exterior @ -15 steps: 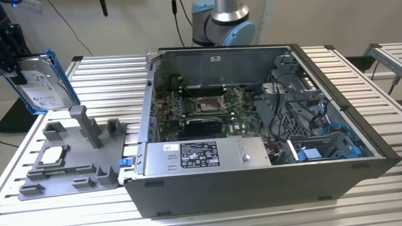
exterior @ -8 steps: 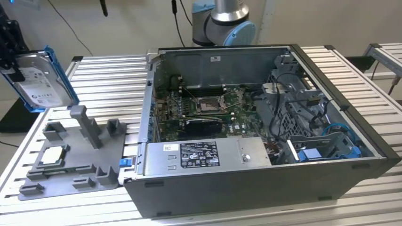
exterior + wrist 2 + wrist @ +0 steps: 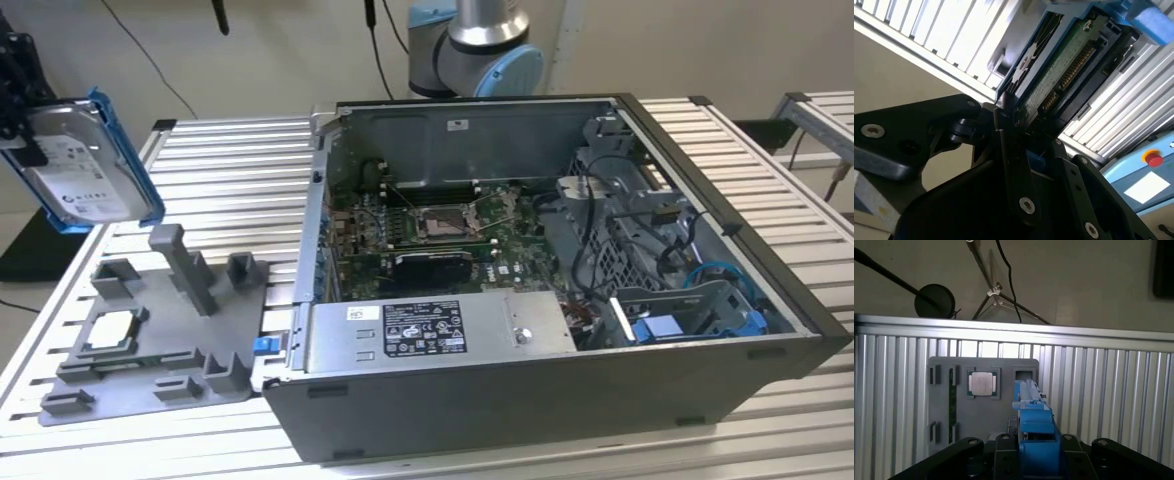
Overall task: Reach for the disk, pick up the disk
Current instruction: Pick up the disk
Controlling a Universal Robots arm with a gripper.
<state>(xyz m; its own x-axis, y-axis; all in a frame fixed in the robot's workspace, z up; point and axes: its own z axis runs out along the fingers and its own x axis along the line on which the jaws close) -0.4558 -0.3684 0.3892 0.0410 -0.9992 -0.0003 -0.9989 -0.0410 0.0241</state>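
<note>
The disk (image 3: pixel 83 160), a silver drive with a white label in a bright blue frame, hangs in the air above the table's corner at the exterior view's far left. My gripper (image 3: pixel 19 125) is shut on its edge there, black and cut off by the picture's border. In the second wrist view the disk (image 3: pixel 1064 65) shows its green circuit board side, clamped between the black fingers (image 3: pixel 1004 120). The first wrist view looks along the disk's blue frame edge (image 3: pixel 1034 427), which rises out of the gripper (image 3: pixel 1036 452) above the grey fixture.
Below the disk lies a grey fixture plate (image 3: pixel 147 350) with an upright post (image 3: pixel 187 265) and a small silver chip (image 3: pixel 114 330). An open computer case (image 3: pixel 534 250) stands on the slatted metal table (image 3: pixel 227 170). The arm's base (image 3: pixel 474 45) is behind the case.
</note>
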